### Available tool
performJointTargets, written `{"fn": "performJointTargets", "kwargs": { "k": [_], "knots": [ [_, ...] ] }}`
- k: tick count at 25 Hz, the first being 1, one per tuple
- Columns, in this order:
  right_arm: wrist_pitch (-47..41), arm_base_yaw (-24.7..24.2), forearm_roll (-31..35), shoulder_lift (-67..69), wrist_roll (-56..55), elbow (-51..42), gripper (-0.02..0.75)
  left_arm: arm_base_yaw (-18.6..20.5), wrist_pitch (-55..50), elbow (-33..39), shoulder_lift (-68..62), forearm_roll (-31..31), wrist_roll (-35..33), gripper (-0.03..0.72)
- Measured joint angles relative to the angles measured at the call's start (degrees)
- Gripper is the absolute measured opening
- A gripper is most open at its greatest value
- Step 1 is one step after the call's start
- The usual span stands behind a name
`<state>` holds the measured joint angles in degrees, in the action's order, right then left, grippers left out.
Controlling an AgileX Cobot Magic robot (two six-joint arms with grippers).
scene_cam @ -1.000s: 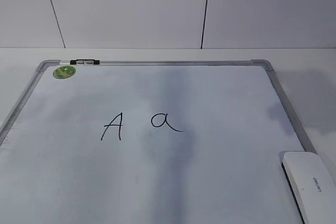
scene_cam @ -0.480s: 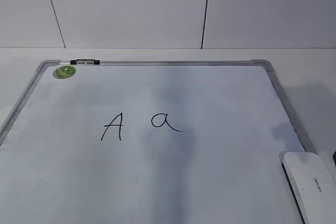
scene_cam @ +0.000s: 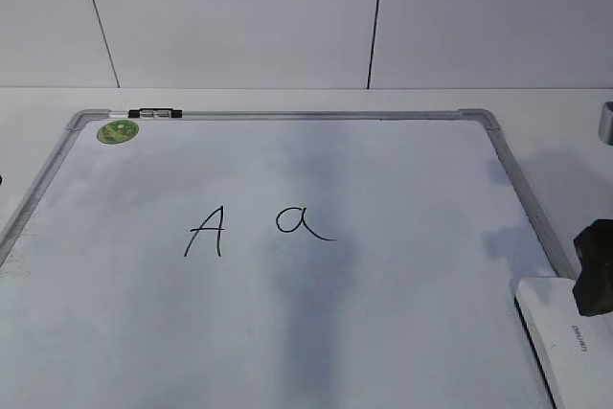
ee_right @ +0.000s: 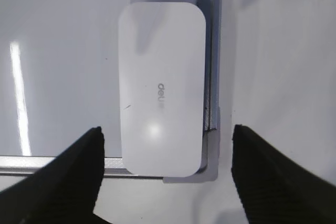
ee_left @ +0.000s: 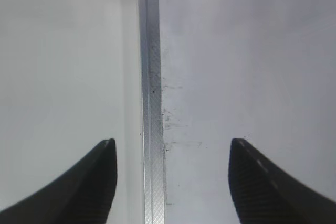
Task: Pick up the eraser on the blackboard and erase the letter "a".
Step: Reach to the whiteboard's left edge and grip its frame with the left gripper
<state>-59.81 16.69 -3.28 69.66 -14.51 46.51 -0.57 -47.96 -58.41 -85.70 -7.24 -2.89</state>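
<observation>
1. Presently the blackboard point(scene_cam: 402, 332) lies flat and covers most of the desk point(scene_cam: 287, 100), its green sticker point(scene_cam: 117, 131) at the far left corner.
2. The right gripper point(ee_right: 165, 177) hangs above the board's near right corner. Its two dark fingers point(ee_right: 68, 182) are spread wide, one on each side of the eraser, touching nothing and holding nothing.
3. The left gripper point(ee_left: 170, 182) hangs over the board's left frame rail point(ee_left: 151, 103). Jaws wide apart, one finger over bare desk, one over the board; empty.
4. The eraser point(ee_right: 161, 87) lies on the board at that near right corner, long side against the right frame rail, directly below the gap of the right gripper.
5. Capital "A" point(scene_cam: 206, 230) sits mid-board.
6. The letter "a" point(scene_cam: 302, 222) is just right of it, well apart from the eraser, intact.
</observation>
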Motion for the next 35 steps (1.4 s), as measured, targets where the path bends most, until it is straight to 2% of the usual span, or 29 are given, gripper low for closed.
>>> {"fn": "performJointTargets", "kwargs": {
  "k": [7,22,35],
  "knots": [
    [3.7,0.0,0.0,1.3,-0.1,-0.1,0.578,0.0,0.1,0.0,-3.2,0.0,0.0,0.497],
    [4.4,0.0,0.0,1.4,-0.1,-0.1,0.577,0.0,1.6,0.0,-8.2,-0.1,0.0,0.497],
    [7.9,0.0,0.0,1.4,-0.1,-4.7,0.577,0.0,4.2,0.0,-13.4,0.1,0.0,0.497]
  ]
}}
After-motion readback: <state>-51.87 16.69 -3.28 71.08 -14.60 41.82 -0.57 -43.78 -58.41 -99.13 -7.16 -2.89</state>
